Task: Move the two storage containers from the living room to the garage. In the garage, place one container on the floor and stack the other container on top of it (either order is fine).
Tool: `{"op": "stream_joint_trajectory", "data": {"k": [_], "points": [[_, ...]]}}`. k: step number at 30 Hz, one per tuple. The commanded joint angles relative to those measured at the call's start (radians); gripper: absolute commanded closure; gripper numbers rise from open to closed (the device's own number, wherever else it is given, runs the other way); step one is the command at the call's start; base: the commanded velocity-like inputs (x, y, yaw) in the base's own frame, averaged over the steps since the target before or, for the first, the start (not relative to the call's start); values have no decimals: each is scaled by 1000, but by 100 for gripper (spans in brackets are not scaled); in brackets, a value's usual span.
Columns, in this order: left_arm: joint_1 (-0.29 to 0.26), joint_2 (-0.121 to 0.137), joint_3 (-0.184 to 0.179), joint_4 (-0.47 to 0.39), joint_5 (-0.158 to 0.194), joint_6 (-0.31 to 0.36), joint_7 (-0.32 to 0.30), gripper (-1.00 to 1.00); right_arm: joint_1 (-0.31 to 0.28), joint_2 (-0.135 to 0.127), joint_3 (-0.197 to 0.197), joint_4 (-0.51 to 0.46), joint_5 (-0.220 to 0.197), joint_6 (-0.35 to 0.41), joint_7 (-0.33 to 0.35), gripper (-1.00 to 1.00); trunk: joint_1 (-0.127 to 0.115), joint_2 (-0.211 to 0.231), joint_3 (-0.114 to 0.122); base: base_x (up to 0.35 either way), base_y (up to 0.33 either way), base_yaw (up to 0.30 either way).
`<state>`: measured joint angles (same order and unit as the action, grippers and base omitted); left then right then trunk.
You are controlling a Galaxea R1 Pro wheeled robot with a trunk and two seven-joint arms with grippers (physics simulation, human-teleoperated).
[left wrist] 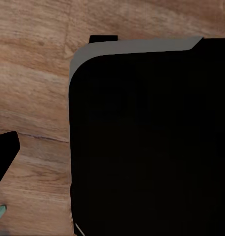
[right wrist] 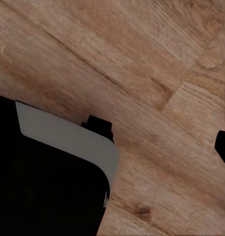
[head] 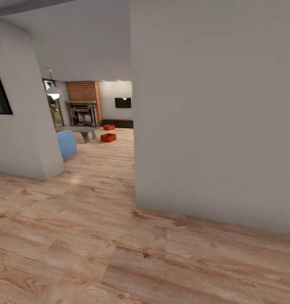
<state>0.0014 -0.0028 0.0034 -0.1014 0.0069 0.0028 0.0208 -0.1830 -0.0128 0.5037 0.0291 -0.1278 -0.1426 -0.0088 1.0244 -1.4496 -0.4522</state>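
Head view: two orange-red storage containers on the light wood-plank floor [head: 98, 236] of the living room, seen far off through an opening between a white wall [head: 212, 114] and a second wall [head: 24, 126]; the nearer container [head: 108, 137] lies just beside a low table [head: 79, 131], the farther container [head: 109, 127] lies in front of a dark bench [head: 118, 123], near the brick fireplace [head: 83, 103] and a blue sofa [head: 66, 143]. Wrist views: a black robot body with a grey edge [left wrist: 147, 142] [right wrist: 48, 182] above wood planks. Gripper jaws: whether apart or together cannot be told for either arm.
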Motion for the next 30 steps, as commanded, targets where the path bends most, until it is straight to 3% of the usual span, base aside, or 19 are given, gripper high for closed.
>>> {"op": "stream_joint_trajectory", "data": {"k": [1, 30], "points": [[0, 0, 0, -1, 1, 0, 2, -100, -1, 0, 9, 3, -10, -6, 0, -100, 1, 0, -1, 323, 0, 269], [0, 0, 0, -1, 1, 0, 2, -100, -1, 0, 9, 3, -10, -6, 0, -100, 1, 0, -1, 323, 0, 269]]}}
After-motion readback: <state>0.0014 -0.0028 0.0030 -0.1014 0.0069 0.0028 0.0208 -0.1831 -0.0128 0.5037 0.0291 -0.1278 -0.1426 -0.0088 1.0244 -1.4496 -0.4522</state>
